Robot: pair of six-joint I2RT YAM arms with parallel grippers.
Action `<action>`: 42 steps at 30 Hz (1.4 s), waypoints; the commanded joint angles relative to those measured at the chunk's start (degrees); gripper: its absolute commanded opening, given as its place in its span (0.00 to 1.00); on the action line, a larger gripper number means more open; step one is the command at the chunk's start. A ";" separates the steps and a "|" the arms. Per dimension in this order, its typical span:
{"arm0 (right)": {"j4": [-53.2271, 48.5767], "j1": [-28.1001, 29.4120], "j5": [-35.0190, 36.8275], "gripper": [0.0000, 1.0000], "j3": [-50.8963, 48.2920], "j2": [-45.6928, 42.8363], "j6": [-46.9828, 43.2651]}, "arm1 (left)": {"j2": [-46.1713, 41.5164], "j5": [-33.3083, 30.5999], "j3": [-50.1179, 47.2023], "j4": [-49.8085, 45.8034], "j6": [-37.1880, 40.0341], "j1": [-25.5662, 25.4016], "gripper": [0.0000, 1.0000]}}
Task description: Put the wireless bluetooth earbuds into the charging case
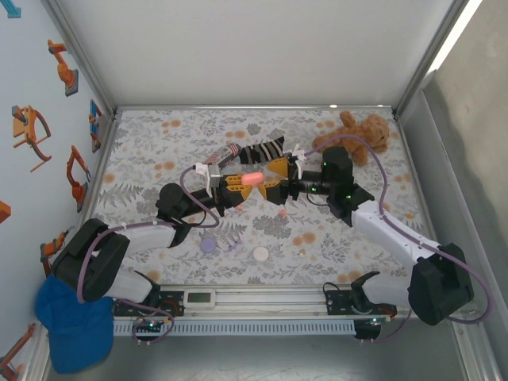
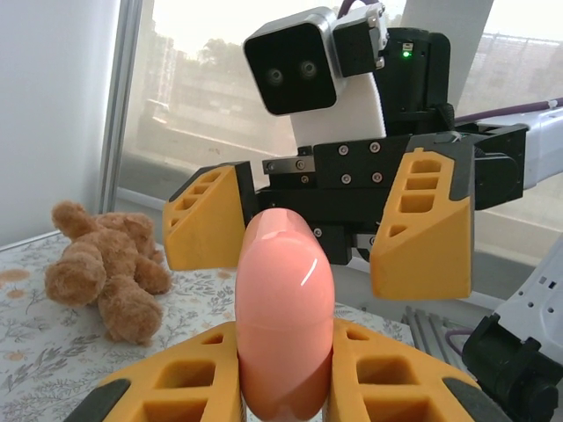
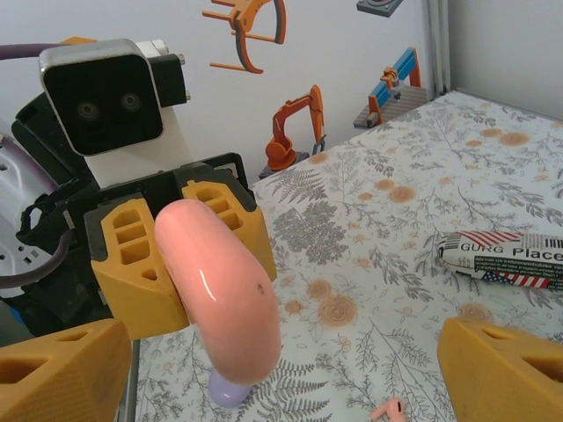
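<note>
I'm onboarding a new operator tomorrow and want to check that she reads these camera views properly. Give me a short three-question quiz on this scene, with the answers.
1. True or false: the left gripper is shut on the pink case.
2. Pick one. The right gripper is: A) open, facing the pink case; B) shut on the pink case; C) shut with nothing in it.
3. Short answer: which soft toy lies at the far right of the table?

Key: 1 true; 2 A; 3 the teddy bear.
</note>
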 commanded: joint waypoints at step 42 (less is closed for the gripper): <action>-5.05 0.75 6.39 0.79 9.42 -1.47 -2.64 | -5.21 -1.33 -0.20 -6.28 7.30 -1.23 0.00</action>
